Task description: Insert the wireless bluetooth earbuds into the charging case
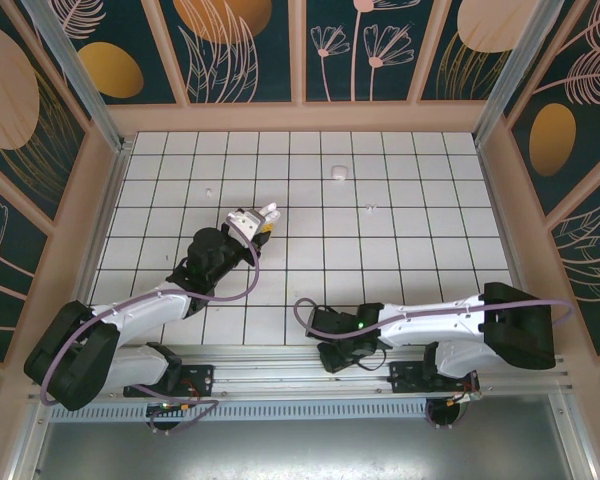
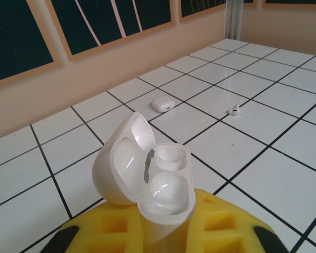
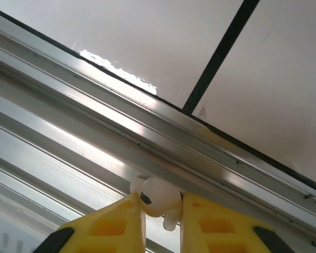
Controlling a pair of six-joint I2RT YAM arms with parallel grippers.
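Yellow-fingered right hand point(image 3: 162, 208) pinched one tiny white plastic earbud point(image 3: 155, 196) beside the aluminium rail point(image 3: 121, 132). Left hand point(image 2: 166, 226) gripped the glossy white hinged charging case point(image 2: 166, 190), lid open, both wells looking empty. We judged the earbud should travel stem-down and square over a well before release.

The left arm point(image 1: 148, 304) and right arm point(image 1: 430, 318) share white links and black joints — lilac cables point(image 1: 235, 294), yellow fingers point(image 3: 113, 226).
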